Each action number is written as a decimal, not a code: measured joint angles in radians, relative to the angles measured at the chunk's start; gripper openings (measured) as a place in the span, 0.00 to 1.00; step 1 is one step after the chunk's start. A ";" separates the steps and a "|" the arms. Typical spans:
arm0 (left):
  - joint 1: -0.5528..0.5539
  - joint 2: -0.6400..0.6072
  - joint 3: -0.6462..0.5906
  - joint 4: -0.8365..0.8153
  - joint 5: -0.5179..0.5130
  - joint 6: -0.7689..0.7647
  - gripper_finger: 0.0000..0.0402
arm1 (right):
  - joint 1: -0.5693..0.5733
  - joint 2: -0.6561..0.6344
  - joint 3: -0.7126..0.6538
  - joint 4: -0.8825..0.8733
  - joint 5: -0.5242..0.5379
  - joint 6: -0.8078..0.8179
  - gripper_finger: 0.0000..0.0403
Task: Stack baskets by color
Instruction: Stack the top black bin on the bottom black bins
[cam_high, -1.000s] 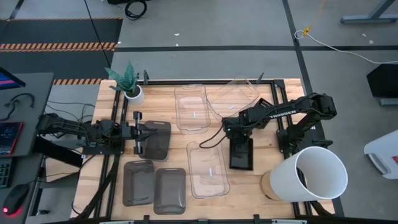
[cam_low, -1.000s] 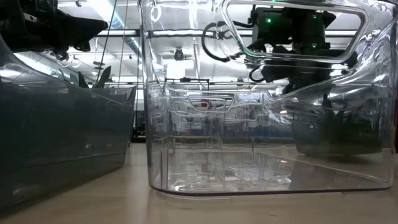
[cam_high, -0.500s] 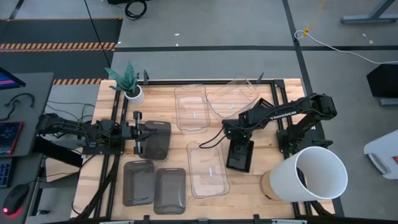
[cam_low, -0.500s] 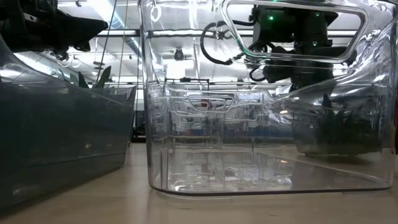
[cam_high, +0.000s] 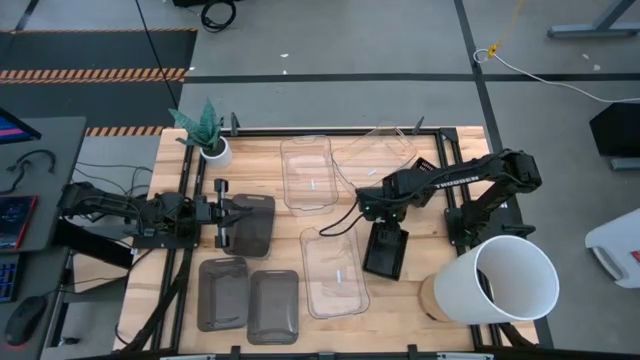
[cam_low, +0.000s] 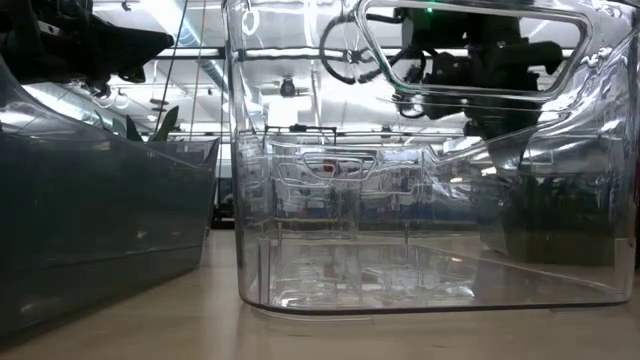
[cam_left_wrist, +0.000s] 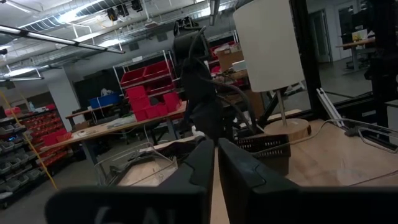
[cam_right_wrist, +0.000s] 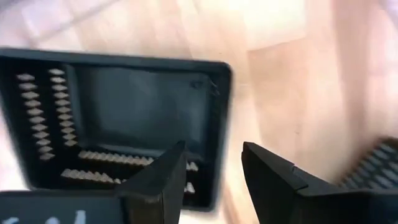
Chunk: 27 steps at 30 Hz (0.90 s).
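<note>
Baskets, high view: black perforated basket (cam_high: 386, 250) sits on the table just right of the near clear basket (cam_high: 334, 272), long axis roughly front-to-back, slightly skewed. Right gripper (cam_high: 381, 216) hangs at its far short end, about over the rim, so the basket lies toward the table's front edge from the claw. A second black perforated basket (cam_high: 424, 165) shows behind the right arm, near the back rail. Left gripper (cam_high: 226, 216) is over a smoky basket (cam_high: 250, 222) on the left, well apart from the black one; right arm is clearly the nearer.

Low view: clear basket wall (cam_low: 420, 200) fills the frame; black basket only a dark shape behind it on the right, claw detail unreadable.

Left wrist view: left fingers (cam_left_wrist: 196, 168) pressed nearly together, nothing between them that I can see.

Right wrist view: right fingers (cam_right_wrist: 165, 180) stand apart, empty; black basket (cam_right_wrist: 124, 118) directly below, near rim under the gap. My read: just released, or a re-grip on that rim comes next.
</note>
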 joint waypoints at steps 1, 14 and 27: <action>0.000 0.000 0.000 0.000 0.000 0.000 0.07 | 0.002 -0.001 0.003 -0.020 0.027 -0.003 0.40; 0.000 0.000 0.000 0.000 0.000 0.000 0.08 | -0.074 -0.194 -0.142 -0.122 0.217 0.028 0.40; 0.000 0.000 0.000 0.000 0.000 0.000 0.08 | -0.331 -0.342 -0.297 -0.011 0.239 0.066 0.40</action>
